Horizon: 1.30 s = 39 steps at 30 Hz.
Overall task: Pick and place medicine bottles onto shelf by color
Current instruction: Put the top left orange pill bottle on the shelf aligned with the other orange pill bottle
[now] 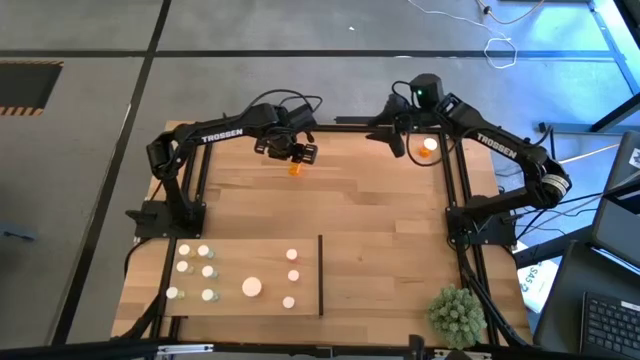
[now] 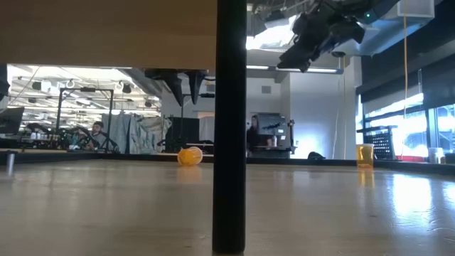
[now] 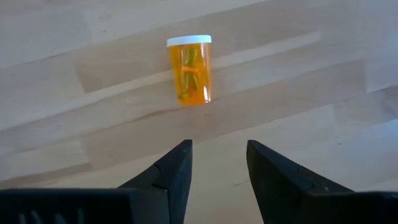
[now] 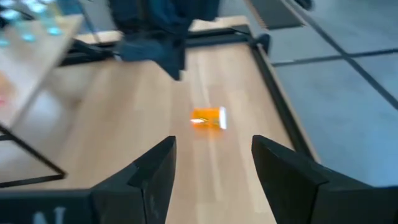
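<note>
Tabletop (image 1: 380, 210): orange bottle (image 3: 190, 70) lies unobstructed before left end effector (image 3: 217, 163), fingers apart.

A small orange medicine bottle with a white cap (image 4: 208, 118) lies on its side on the pale wooden tabletop (image 4: 124, 118), beyond the right gripper (image 4: 214, 165), whose dark fingers stand apart.

1. We see the left arm bent across the table's far edge, its left gripper (image 3: 217, 165) pointing downward, fingers parted with nothing between them.
2. The right arm reaches toward the far right corner, right gripper (image 4: 213, 163) spread, holding nothing.
</note>
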Motion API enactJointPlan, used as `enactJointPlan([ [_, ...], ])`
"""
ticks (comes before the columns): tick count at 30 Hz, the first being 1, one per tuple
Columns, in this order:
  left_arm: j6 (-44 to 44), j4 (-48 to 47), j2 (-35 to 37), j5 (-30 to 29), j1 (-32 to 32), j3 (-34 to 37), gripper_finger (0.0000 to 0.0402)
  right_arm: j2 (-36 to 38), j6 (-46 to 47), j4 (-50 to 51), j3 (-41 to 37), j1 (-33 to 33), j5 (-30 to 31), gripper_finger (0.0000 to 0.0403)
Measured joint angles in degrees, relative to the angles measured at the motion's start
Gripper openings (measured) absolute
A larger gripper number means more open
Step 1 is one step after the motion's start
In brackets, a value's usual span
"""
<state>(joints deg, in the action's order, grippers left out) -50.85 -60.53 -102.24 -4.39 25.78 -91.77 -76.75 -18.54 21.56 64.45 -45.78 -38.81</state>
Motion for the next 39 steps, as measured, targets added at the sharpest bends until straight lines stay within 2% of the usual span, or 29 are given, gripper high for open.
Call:
enactJointPlan([
  [5, 0.0, 0.0, 0.0, 1.4, 0.0, 0.0, 0.0146, 0.0, 0.0, 0.0, 0.0, 0.0, 3.8, 0.0213],
  [13, 0.4, 2.7, 0.0, 2.9, -0.1, 0.0, 0.0146, 0.0, 0.0, 0.0, 0.0, 0.0, 3.8, 0.0213],
  [17, 1.7, 3.9, 0.0, 1.5, -0.9, 0.0, 0.0146, 0.0, 0.0, 0.0, 0.0, 0.0, 3.8, 0.0213],
  [19, -0.4, 4.0, -0.3, 0.6, -1.7, 0.0, 0.0148, 0.0, 0.0, 0.0, 0.0, 0.0, 3.8, 0.0213],
  [22, -8.0, 3.8, -0.8, -1.9, -3.0, 0.1, 0.0158, 0.0, 0.0, 0.0, 0.0, 0.0, 3.8, 0.0213],
  [25, -9.9, 3.6, -0.7, -5.1, -3.8, 0.1, 0.0173, 0.0, 0.0, 0.0, 0.0, 0.0, 3.8, 0.0213],
  [31, -8.1, 3.5, -0.7, -6.0, -3.5, 0.5, 0.0224, 0.0, 0.0, 0.0, 0.0, 0.0, 3.8, 0.0213],
  [36, -6.7, 6.9, -0.6, -7.6, -2.4, 4.3, 0.0285, 0.0, 0.0, 0.0, 0.0, 0.0, 3.8, 0.0213],
  [39, -7.3, 10.3, -0.6, -7.7, -1.3, 7.3, 0.0308, 0.0, 0.0, 0.0, 0.0, 0.0, 3.8, 0.0213],
])
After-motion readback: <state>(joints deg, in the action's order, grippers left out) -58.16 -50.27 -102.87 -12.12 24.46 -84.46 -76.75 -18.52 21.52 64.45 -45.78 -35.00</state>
